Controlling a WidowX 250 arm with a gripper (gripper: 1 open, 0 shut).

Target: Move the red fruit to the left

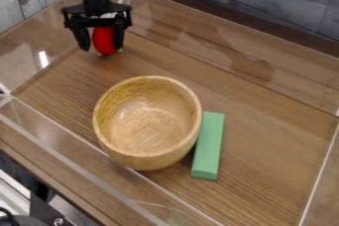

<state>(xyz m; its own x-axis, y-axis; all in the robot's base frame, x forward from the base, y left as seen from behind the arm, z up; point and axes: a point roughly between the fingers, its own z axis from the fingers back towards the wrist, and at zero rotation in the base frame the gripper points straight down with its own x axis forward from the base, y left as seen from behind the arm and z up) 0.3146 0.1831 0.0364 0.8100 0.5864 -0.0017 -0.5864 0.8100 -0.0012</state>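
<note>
Wood-grain brown surface (265, 111) enclosed by clear acrylic walls, grey plank wall behind, round light wooden bowl (147, 121) near centre, flat green rectangular block (209, 145) just beside the bowl's right, black tool (101, 41) at far left, fingers spread and released, straddling the small bright-red toy fruit (103, 40) resting on the surface

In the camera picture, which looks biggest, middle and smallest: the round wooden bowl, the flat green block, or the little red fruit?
1. Round wooden bowl, clearly the largest.
2. Flat green rectangular block.
3. Small red fruit, the smallest; it sits farther from the camera, which shrinks it a little.
</note>
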